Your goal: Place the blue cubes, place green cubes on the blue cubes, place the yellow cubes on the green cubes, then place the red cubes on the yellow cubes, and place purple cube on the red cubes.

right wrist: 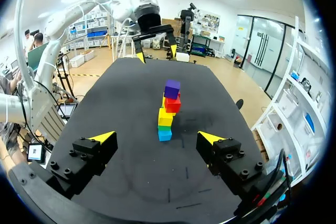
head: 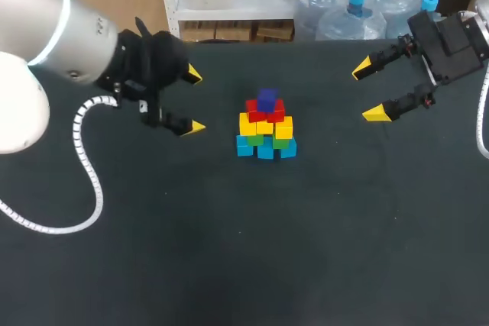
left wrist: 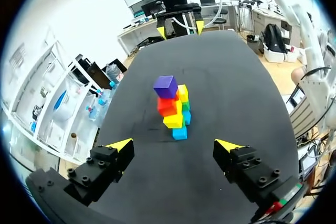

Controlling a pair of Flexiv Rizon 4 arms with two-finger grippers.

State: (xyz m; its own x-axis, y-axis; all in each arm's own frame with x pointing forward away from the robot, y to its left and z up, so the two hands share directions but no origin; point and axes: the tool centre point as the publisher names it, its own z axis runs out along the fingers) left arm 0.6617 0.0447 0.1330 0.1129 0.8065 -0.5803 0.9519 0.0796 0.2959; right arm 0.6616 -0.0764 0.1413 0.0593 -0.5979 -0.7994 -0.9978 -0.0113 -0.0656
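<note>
A stepped pile of cubes [head: 266,126] stands mid-table: blue cubes [head: 246,145] at the base, green [head: 281,143] above them, then yellow [head: 263,125], red [head: 275,111], and one purple cube [head: 267,98] on top. My left gripper [head: 194,101] hangs open to the pile's left, apart from it, with nothing between its fingers. My right gripper [head: 367,91] hangs open to the pile's right, also with nothing in it. In the left wrist view the pile [left wrist: 173,107] stands ahead of the open gripper [left wrist: 174,145]. In the right wrist view the pile [right wrist: 168,109] stands ahead of the open gripper [right wrist: 152,137].
The dark table [head: 244,250] carries nothing else near the pile. A white coiled cable [head: 88,166] from my left arm trails over the table's left part.
</note>
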